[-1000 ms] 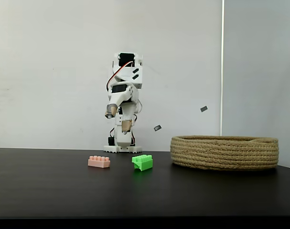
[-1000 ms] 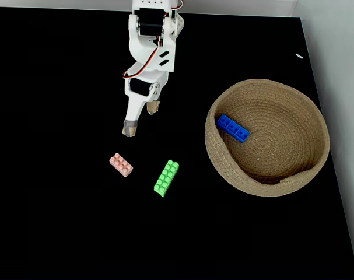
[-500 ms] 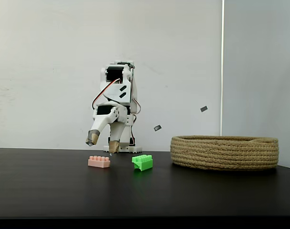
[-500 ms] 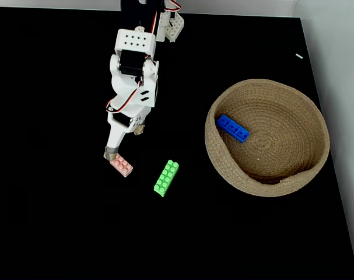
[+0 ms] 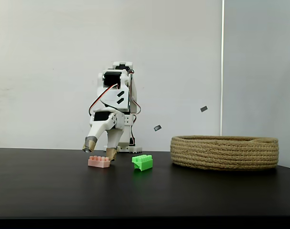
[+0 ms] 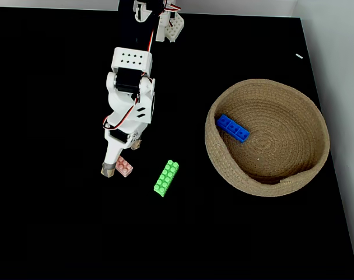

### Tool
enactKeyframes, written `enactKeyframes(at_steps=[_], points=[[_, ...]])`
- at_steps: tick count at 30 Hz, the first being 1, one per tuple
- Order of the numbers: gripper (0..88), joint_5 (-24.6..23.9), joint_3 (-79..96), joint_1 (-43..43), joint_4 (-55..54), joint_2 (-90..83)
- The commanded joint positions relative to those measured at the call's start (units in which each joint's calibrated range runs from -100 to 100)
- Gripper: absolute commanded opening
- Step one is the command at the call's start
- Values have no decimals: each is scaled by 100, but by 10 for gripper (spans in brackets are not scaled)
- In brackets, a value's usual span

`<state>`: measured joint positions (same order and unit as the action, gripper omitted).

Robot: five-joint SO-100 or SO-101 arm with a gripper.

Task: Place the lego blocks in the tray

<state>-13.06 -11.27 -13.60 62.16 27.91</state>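
We see the gripper [image 5: 100, 149] lowered over the pink brick [image 5: 99, 161], its two tan-tipped fingers spread apart, one on each side of the brick. From the side, one fingertip [image 5: 89, 144] hangs just above the brick's left end, and the other sits close to its right end, near the black table [image 5: 145, 195]. We cannot tell whether either tip touches the brick. From above, the gripper [image 6: 121, 157] covers part of the pink brick [image 6: 125, 167], which lies flat between the fingers. The white arm [image 6: 130, 93] reaches down from its base at the top edge of the table [image 6: 48, 221].

Just to the right of the pink brick, apart from it, lies the green brick [image 6: 166, 178], set at a slant on the table; from the side the green brick [image 5: 143, 162] stands between the pink one and the basket [image 5: 224, 152]. From above, the round rope basket [image 6: 308, 169] sits well to the right of the arm, and the flat blue brick [image 6: 233, 128] rests inside it, toward its left wall.
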Motion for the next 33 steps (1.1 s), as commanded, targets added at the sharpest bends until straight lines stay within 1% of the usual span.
enactKeyframes(at_steps=[1, 3, 5, 6, 8, 9, 11, 14, 16, 23, 28, 33], points=[[370, 20, -337, -25, -106, -13], [335, 63, -383, -42, -139, -5], [280, 137, -355, -42, -173, -5], [237, 190, -337, -42, -189, 4], [102, 352, -264, -25, -264, 4], [54, 420, -209, -9, -289, 4], [3, 459, -136, 0, -306, 4], [2, 420, -145, 0, -281, -39], [2, 396, -337, 0, -64, -91], [2, 142, -1769, 189, 1885, -495], [2, -200, -1048, 552, 2026, -1681], [2, -479, 92, 1385, 1951, -3229]])
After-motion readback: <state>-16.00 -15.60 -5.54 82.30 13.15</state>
